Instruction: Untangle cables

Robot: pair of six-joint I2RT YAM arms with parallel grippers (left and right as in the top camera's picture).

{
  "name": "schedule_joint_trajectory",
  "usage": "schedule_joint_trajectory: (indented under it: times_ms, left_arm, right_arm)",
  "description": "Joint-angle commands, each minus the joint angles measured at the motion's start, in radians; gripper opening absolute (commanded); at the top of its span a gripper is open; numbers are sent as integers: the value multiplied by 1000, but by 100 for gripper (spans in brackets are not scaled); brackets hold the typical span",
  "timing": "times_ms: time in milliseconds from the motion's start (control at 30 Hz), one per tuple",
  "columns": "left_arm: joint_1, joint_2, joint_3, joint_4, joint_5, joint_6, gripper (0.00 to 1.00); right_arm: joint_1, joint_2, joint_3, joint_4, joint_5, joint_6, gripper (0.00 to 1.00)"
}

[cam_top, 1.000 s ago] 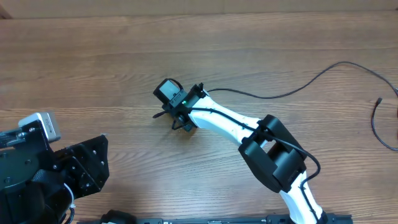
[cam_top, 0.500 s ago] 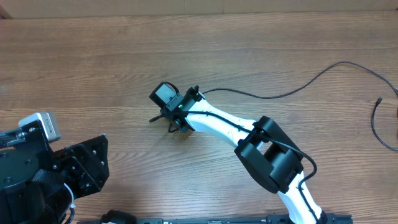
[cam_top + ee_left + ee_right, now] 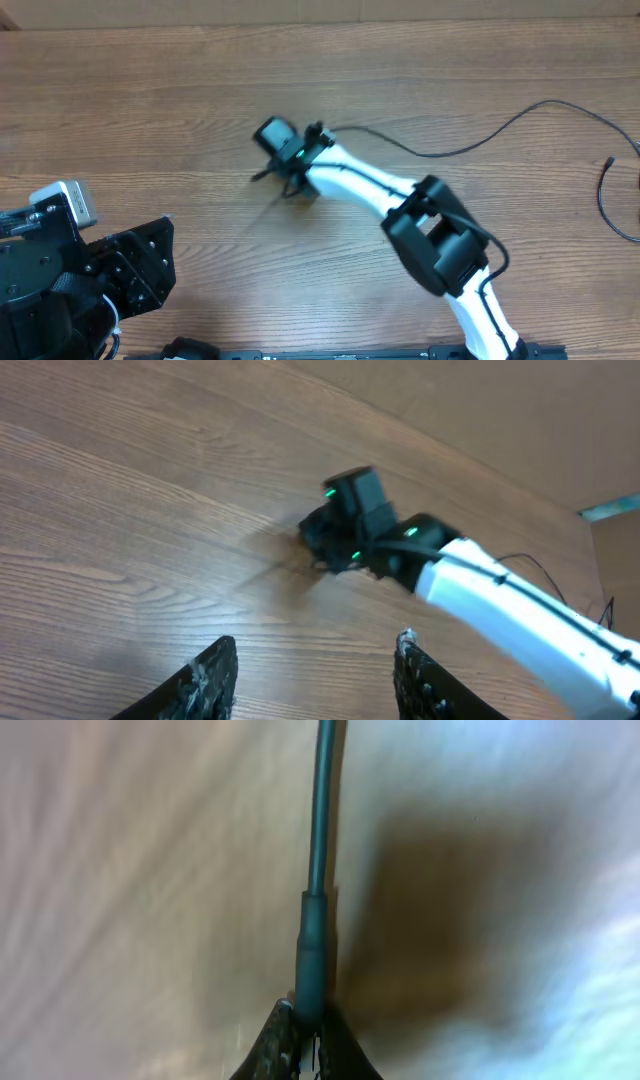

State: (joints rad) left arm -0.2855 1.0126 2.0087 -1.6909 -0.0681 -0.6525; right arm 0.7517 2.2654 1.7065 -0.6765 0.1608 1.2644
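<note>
Right pincer [image 3: 305, 1038] clamps cable [image 3: 319, 830] by its plug sleeve, tips only. Left pincer [image 3: 315, 668] agape, empty. Risk: a hard tug slips the plug out.

On the worktop [image 3: 150, 100], the right arm [image 3: 440, 250] reaches from the near right edge to the middle, where the right claw [image 3: 288, 186] sits. The end of a long cable [image 3: 470, 146] lies between its fingertips (the right wrist view shows this), and the cable runs right toward the far right edge. A second cable [image 3: 602, 200] lies at the right edge, well apart. The left arm [image 3: 80, 270] sits in the near left corner.
</note>
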Motion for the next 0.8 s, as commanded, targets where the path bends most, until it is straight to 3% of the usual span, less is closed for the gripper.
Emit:
schedule_joint_trajectory:
  times_ms: [0,200,300,533,767]
  left_arm:
    - [4,-8,-4,2,-19,2,51]
    - [4,-8,-4,2,-18,2,52]
    - [4,-8,-4,2,-17,1,62]
    - [4,-6,-4,4,37,-6,85]
    - [4,-2,-4,62,97,-6,88]
  right_arm:
    - [-126,-54,80,-2,23,-193,4]
    - [-344,-153,120,-38,22,-494,4]
    - [-469,-195,120,-80,22,-610,4]
    - [-780,-229,120,-193,22,-766,4]
    - [-1088,-229,120,-230,22,-904,4]
